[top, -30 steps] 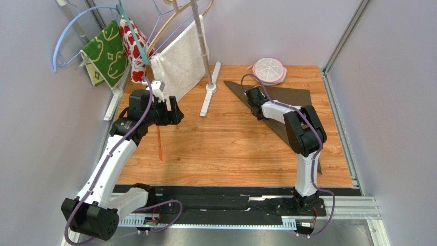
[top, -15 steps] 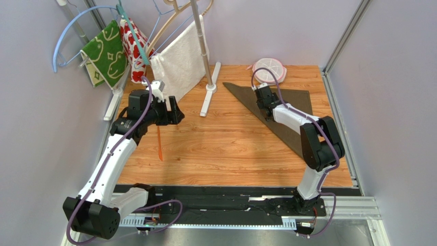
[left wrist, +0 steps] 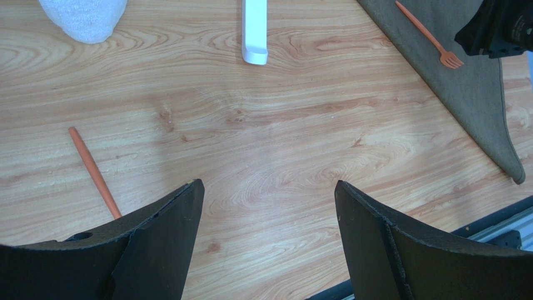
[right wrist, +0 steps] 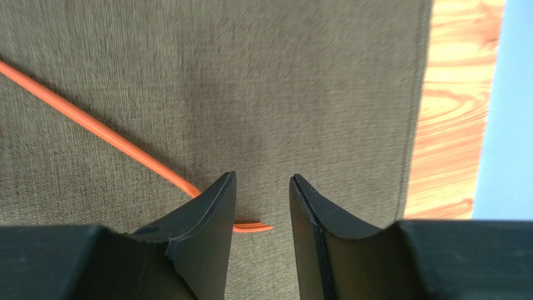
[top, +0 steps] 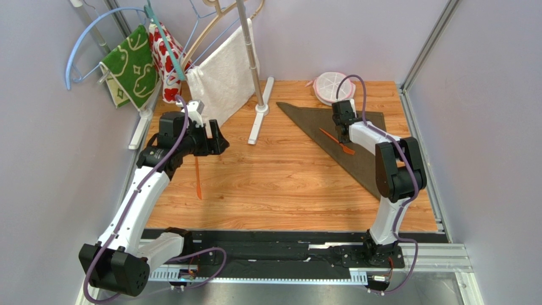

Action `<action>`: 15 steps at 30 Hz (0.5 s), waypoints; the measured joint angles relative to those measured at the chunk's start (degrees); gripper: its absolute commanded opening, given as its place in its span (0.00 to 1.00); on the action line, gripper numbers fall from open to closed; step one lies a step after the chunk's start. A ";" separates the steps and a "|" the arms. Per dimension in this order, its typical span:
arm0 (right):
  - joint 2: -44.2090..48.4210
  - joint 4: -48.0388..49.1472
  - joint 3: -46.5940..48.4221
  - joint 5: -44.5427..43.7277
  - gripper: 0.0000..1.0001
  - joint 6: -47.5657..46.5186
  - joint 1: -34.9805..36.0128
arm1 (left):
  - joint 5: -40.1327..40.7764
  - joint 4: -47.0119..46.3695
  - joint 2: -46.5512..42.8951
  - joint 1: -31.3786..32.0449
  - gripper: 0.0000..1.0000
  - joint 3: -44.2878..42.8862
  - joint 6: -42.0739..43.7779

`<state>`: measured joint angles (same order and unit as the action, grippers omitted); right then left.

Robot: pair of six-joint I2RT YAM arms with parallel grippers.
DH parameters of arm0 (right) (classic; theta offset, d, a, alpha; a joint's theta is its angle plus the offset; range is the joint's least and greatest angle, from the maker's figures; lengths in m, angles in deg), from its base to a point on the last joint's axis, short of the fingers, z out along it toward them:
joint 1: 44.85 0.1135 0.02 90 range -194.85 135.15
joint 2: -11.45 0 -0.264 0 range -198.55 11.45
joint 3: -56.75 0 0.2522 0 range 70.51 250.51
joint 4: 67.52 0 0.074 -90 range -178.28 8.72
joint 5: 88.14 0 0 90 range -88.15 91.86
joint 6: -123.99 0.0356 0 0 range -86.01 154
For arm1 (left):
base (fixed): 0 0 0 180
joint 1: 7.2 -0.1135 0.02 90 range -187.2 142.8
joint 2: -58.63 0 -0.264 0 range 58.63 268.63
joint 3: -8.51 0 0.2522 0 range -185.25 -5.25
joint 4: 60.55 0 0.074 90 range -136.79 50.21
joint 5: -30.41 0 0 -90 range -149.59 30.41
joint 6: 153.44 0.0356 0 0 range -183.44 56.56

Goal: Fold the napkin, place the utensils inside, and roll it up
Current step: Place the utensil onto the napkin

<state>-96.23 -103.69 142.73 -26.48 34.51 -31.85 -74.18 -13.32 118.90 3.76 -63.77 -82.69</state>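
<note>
While a towel (top: 224, 75) hangs behind, its stand (top: 260, 119) flanks the napkin (top: 312, 118).

A light wooden counter (top: 286, 184) fills the middle of the frame. On its upper right lies a dark brown matte cloth napkin (top: 306, 118), folded into a triangle whose long edge runs diagonally toward the lower right. A thin orange plastic fork (top: 336, 140) rests on the napkin, just below the right gripper (top: 341, 121), which hangs over the upper part of the cloth. A second thin orange plastic utensil (top: 198, 178) lies on the bare counter at centre left (its kind cannot be told), just below the left gripper (top: 215, 140). A round white disc with a pink rim (top: 333, 88) sits at the napkin's top edge. In the upper left, a white towel (top: 222, 76), a green patterned cloth (top: 130, 67) and a red-and-white cloth (top: 166, 60) hang beside an upright metal pole (top: 249, 57).
</note>
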 measured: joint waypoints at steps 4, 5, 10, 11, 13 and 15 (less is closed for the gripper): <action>-0.94 -0.74 -0.66 0.42 0.40 1.33 0.11 | -0.66 -0.24 0.02 -0.44 0.86 0.02 -0.17; -0.92 -0.83 -1.01 0.42 0.40 1.66 0.22 | -0.90 -0.33 0.02 -0.50 0.86 0.09 -0.17; -0.55 -1.03 -4.04 0.96 0.40 2.89 0.55 | -2.34 -0.63 0.59 -0.90 0.85 0.13 -0.46; -0.39 -1.05 -4.48 0.85 0.40 2.99 0.79 | -2.58 -0.70 0.70 -0.98 0.85 0.17 -0.59; 0.44 -1.18 -5.16 0.98 0.39 3.30 1.14 | -2.95 -0.74 0.76 -1.20 0.85 0.31 -0.79; 1.49 -1.57 -6.01 0.79 0.39 3.80 1.81 | -3.17 -0.81 0.76 -1.36 0.85 0.48 -0.98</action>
<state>-94.75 -105.27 136.72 -25.70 38.31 -30.04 -77.35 -14.12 119.67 2.40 -63.29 -83.67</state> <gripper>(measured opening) 0.396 0.854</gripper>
